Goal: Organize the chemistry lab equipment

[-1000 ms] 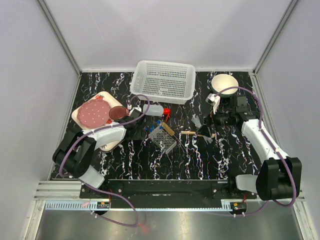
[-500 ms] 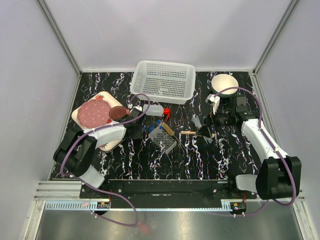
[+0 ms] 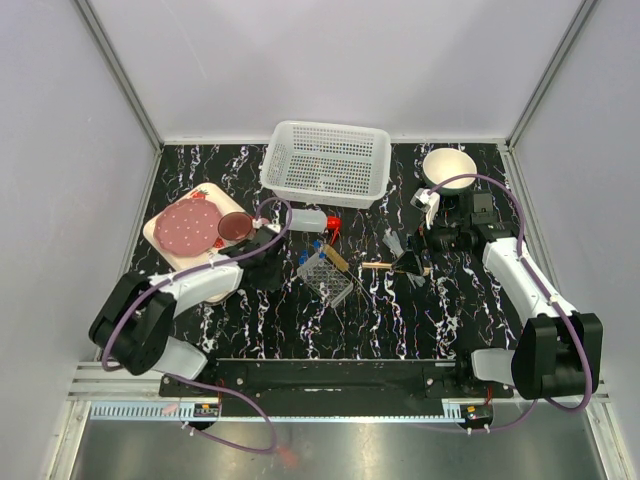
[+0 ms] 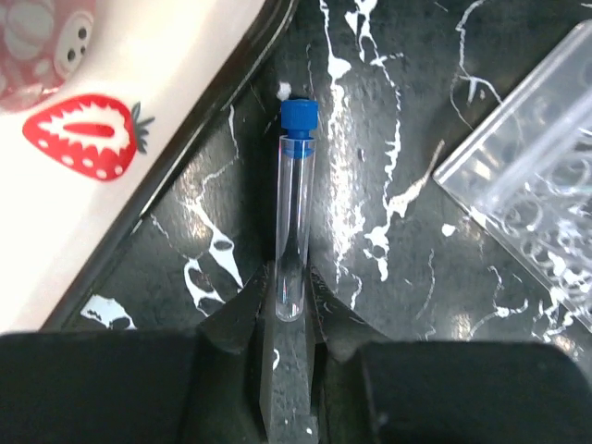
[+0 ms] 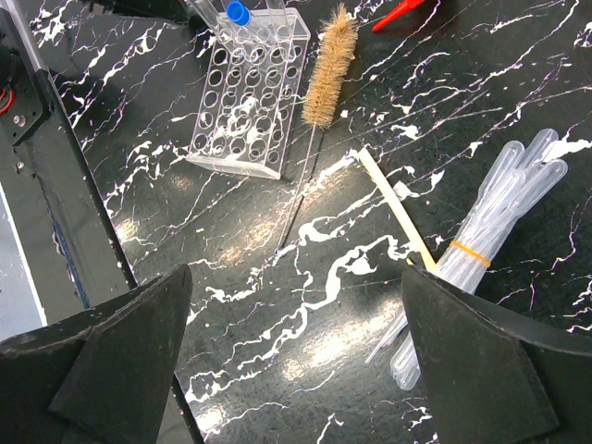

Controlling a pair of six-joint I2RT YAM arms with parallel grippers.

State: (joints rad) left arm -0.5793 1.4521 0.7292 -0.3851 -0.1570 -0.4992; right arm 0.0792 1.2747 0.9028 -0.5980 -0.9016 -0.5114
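My left gripper [image 4: 290, 287] is shut on the round bottom end of a clear blue-capped test tube [image 4: 294, 213], which points away from it alongside the strawberry-print tray [image 4: 139, 176]. In the top view this gripper [image 3: 270, 246] is just left of the tube rack [image 3: 326, 276], which holds blue-capped tubes [image 3: 309, 251]. My right gripper [image 5: 296, 277] is wide open and empty above the table, next to the banded pipettes [image 5: 481, 245] and a wooden stick [image 5: 398, 208]. The red-capped bottle [image 3: 308, 220] lies behind the rack.
A white mesh basket [image 3: 325, 160] stands at the back centre and a white bowl [image 3: 449, 164] at the back right. The pink plate [image 3: 188, 227] and clear reddish dish [image 3: 236, 226] sit on the tray at the left. A bristle brush [image 5: 328, 69] lies beside the rack [image 5: 245, 92].
My left arm's elbow has swung down and to the near left while its gripper stays beside the tray. The right arm has not moved.
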